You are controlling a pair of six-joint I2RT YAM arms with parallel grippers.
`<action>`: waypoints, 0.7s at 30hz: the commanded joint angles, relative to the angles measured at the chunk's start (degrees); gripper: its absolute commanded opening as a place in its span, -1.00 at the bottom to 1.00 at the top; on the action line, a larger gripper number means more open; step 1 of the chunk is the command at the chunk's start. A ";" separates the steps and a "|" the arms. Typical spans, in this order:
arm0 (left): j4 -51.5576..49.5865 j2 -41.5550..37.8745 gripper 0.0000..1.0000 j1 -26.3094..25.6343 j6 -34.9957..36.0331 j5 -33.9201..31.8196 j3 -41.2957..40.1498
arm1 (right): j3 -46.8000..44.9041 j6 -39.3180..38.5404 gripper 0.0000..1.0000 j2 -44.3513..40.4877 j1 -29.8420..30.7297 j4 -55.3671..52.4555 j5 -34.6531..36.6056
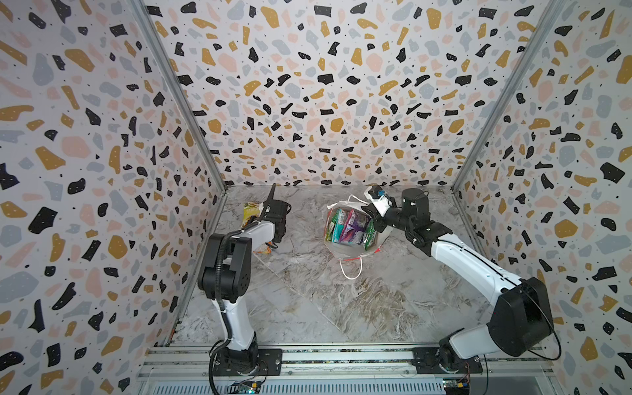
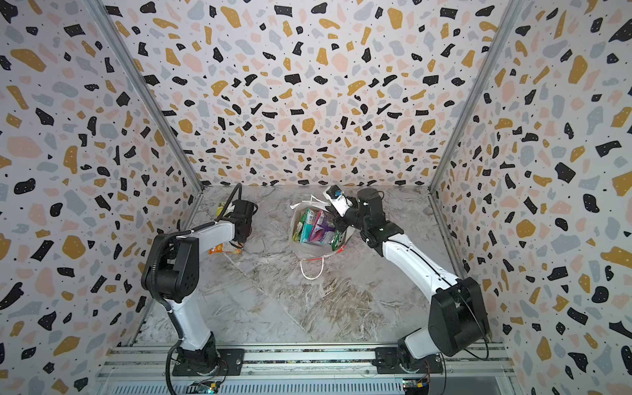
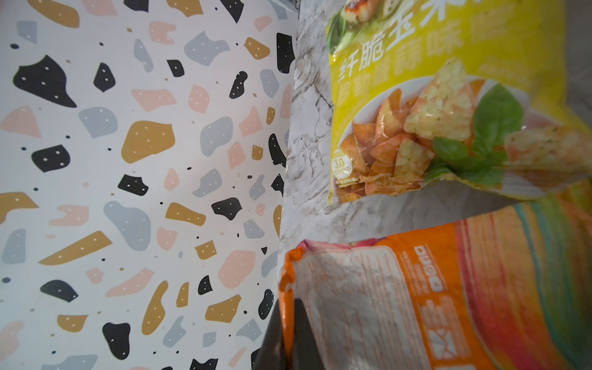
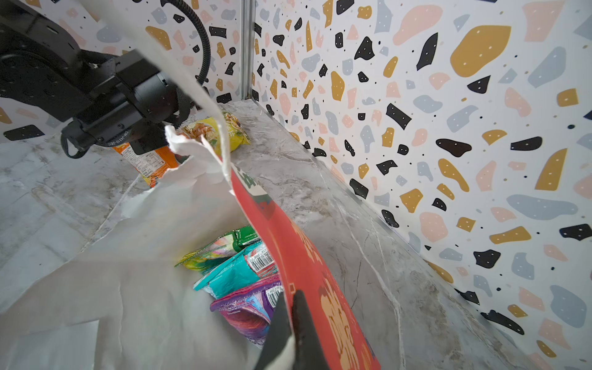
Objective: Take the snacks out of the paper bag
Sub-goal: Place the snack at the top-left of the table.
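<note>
The paper bag [image 1: 347, 252] stands open near the back middle of the marble table, red outside [image 4: 304, 256] and white inside. Several snacks lie in it: a purple packet [image 1: 352, 226] [image 4: 246, 307], a teal one [image 4: 234, 272] and green ones [image 4: 221, 248]. My right gripper [image 4: 293, 307] is shut on the bag's right wall at the rim, one finger inside and one outside. Near the left wall, my left gripper [image 3: 290, 320] is shut on the edge of an orange packet [image 3: 416, 304] [image 1: 263, 248] low over the table. A yellow packet [image 3: 432, 96] [image 1: 251, 212] lies flat just behind it.
Terrazzo-patterned walls close in the table on three sides; the left wall [image 3: 128, 160] is close beside my left gripper. A white cord handle [image 1: 350, 270] hangs from the bag toward the front. An aluminium rail [image 1: 342, 355] carrying both arm bases runs along the front edge.
</note>
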 commanded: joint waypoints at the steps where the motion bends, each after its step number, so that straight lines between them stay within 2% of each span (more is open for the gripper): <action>1: 3.40 1.00 -0.87 0.11 3.10 -0.47 0.26 | -0.09 0.33 -1.00 -1.85 -0.51 0.92 1.29; 5: 5.25 1.32 -0.82 0.20 5.19 -2.78 -0.08 | -0.16 0.37 -1.00 -1.99 -0.51 0.90 1.26; 8: 7.27 1.01 -0.41 0.46 6.33 -3.51 -0.64 | -0.33 0.42 -1.00 -2.25 -0.53 1.08 1.13; 13: 6.98 -0.10 -0.26 0.46 5.32 -4.36 0.25 | -0.50 0.45 -1.00 -2.43 -0.51 1.06 0.98; 15: 4.64 -2.11 -0.21 0.39 1.82 -0.05 1.46 | -0.43 0.55 -1.00 -2.43 -0.54 1.07 0.73; 17: 3.15 -5.10 -0.20 -0.29 -2.51 7.01 1.75 | -0.50 0.62 -1.00 -2.44 -0.51 1.24 0.58; 21: 7.69 -14.08 -0.25 -1.64 -13.04 26.58 -3.13 | -0.35 0.69 -1.00 -2.07 -0.56 1.12 0.61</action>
